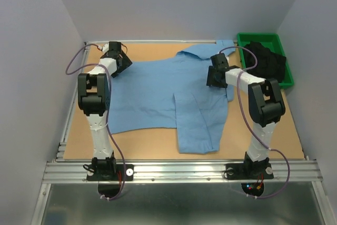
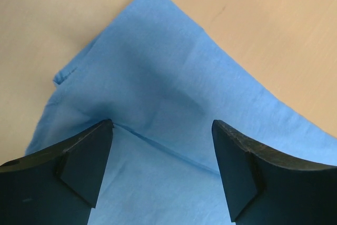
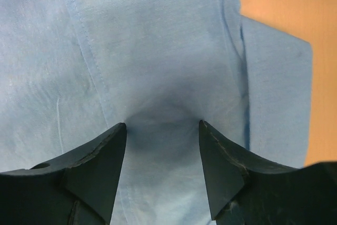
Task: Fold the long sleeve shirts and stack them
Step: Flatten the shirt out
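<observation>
Plain pale grey walls (image 1: 179, 3) close in the tan worktop (image 1: 147, 148) at the back, left and right, lit evenly with only soft shadows. A silver metal rail (image 1: 179, 171) runs along the near edge of the worktop, a thinner metal frame (image 1: 71, 114) lines its left side, and below the rail lies a dull grey metal sheet (image 1: 174, 204). A green bin (image 1: 257, 36) sits at the far right corner, close to the right wall, with something dark in it.

A light blue shirt (image 1: 150, 96) lies spread on the table (image 1: 147, 148) beside a green bin (image 1: 258, 36).
</observation>
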You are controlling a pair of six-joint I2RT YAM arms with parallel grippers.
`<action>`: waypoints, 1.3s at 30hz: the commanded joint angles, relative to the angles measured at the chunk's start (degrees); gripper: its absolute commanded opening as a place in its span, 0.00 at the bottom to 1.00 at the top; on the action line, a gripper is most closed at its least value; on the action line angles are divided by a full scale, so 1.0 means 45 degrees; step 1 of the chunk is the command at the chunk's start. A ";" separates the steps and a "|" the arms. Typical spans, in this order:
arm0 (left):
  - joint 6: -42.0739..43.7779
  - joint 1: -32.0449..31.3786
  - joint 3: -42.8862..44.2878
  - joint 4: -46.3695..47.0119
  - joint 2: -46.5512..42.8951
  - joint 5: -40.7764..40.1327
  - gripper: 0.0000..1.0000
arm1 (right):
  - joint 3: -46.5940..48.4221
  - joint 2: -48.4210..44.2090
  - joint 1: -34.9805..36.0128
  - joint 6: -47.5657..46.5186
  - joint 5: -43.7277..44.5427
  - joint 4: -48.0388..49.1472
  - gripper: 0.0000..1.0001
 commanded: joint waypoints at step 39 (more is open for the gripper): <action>0.1876 0.0761 -1.3544 0.1770 -1.6403 0.3356 0.99 | -0.2412 -0.1701 0.1852 -0.0906 -0.8055 0.1949 0.50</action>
